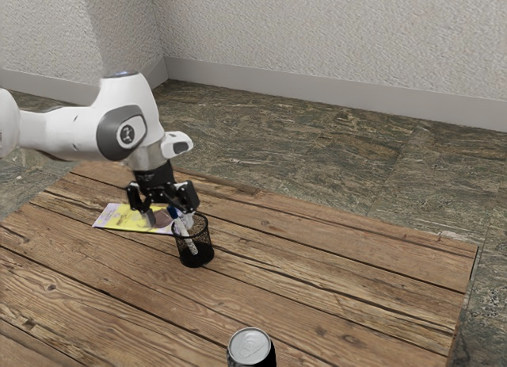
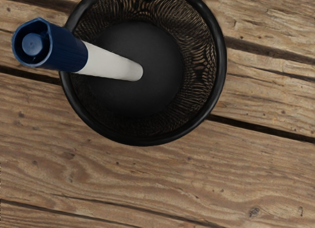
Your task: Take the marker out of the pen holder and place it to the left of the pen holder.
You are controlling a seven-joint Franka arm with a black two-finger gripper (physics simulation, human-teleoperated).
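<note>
Close over the pen holder (image 2: 221, 73): end effector (image 1: 168, 221), fingers parted, no grip on anything. Marker (image 2: 110, 63) stands inside the holder on a slant, white barrel running down to the black base, navy cap (image 2: 64, 48) projecting past the rim.

Handling, estimated: light, rigid plastic, smooth enough to slip or roll under an off-centre pinch. Not fragile. Holder is thin black mesh, probably light too; a sideways drag on the barrel could tip it or carry it along.

Grasp site: cap and upper barrel, the part clear of the rim. Fingers should match the lean and close across the width. A pull on the cap alone risks uncapping, so some barrel in the grip is preferable. Then lift along the marker's own axis until the lower end clears the mesh, and lay it down gently at the holder's left; a round body may roll.

Surface: wooden desk (image 1: 341, 303), brown weathered planks with dark seams that might catch or steer a rolling barrel. Flat yellow packet (image 1: 127, 218) near the holder; drink can (image 1: 251, 345) well apart. Room: mottled stone floor (image 1: 317, 145), rough pale wall (image 1: 317, 34).
</note>
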